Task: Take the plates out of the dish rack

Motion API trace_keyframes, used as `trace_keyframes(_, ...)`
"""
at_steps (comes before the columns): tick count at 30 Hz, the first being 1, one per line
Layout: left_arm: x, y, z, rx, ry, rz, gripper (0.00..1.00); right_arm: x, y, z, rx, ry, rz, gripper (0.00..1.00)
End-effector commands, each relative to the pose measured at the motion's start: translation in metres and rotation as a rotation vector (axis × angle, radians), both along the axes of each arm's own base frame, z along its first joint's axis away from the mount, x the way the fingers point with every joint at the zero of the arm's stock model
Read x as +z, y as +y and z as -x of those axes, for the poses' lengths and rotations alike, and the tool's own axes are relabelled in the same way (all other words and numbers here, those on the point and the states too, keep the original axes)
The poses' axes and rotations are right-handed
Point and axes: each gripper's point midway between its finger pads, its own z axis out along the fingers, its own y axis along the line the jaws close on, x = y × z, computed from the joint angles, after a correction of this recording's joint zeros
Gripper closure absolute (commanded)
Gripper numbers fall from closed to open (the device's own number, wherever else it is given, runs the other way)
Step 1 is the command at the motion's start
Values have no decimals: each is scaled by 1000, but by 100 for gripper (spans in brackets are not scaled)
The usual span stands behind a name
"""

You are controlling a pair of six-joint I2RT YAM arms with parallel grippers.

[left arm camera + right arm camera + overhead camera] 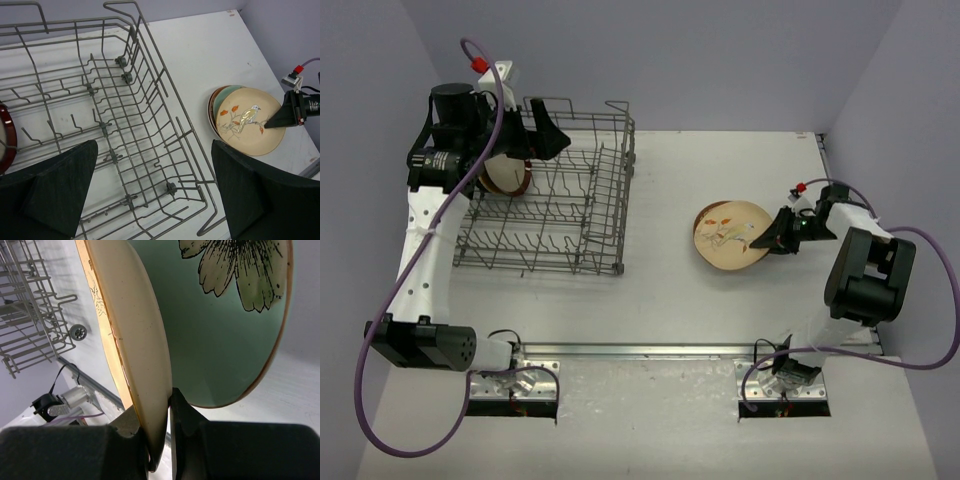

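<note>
The grey wire dish rack (565, 200) stands on the left of the table. One red-rimmed plate (506, 176) stands upright at its far left end and shows at the frame edge (6, 137) in the left wrist view. My left gripper (548, 138) hovers open above the rack's far side, with only rack wires (150, 150) between its fingers. To the right lies a stack of plates. My right gripper (767, 237) is shut on the rim of the top cream floral plate (728, 235). One finger sits between that plate (135, 340) and the mint green plate (220, 330) below.
A brown-rimmed plate edge (212, 109) shows at the bottom of the stack. The purple side walls close in the table left and right. A metal rail (650, 351) runs along the near edge between the arm bases.
</note>
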Motion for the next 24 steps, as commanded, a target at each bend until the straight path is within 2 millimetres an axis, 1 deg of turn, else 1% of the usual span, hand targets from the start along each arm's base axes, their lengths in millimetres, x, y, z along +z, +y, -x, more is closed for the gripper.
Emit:
trace_keyframes(1,19,6,0,28,-93,-35,6,25,-2,-26,14,-104,-40,100)
trace_keyframes(5,20,13,-3,64,-99,-50,5,18,-4,-25,11,-38,-40,82)
trace_keyframes(8,20,20,-6,102,-102,-70,5,16,-10,-27,9,-12,-9,63)
trace_keyframes(11,20,25,-9,133,-105,-86,4,23,-15,-30,14,-4,22,45)
trace_keyframes(12,20,26,-10,139,-104,-90,4,26,-17,-31,18,1,30,41)
trace_keyframes(14,20,29,-10,149,-102,-100,4,36,-19,-31,28,-5,48,38)
trace_keyframes(15,21,31,-10,160,-102,-106,4,40,-22,-30,35,-12,71,35)
trace_keyframes(17,23,39,-12,196,-110,-132,4,56,-32,-32,41,-60,151,32)
trace_keyframes(19,27,57,-16,284,-125,-189,4,72,-52,-37,47,-121,298,29)
trace_keyframes(20,29,70,-18,346,-127,-226,3,77,-61,-39,49,-147,364,26)
trace_keyframes(21,31,90,-21,445,-125,-284,3,88,-67,-42,51,-188,407,24)
trace_keyframes(23,23,129,-29,628,-75,-397,2,98,-87,-50,44,-242,542,13)
trace_keyframes(24,24,136,-28,657,-62,-429,1,104,-93,-51,50,-270,585,12)
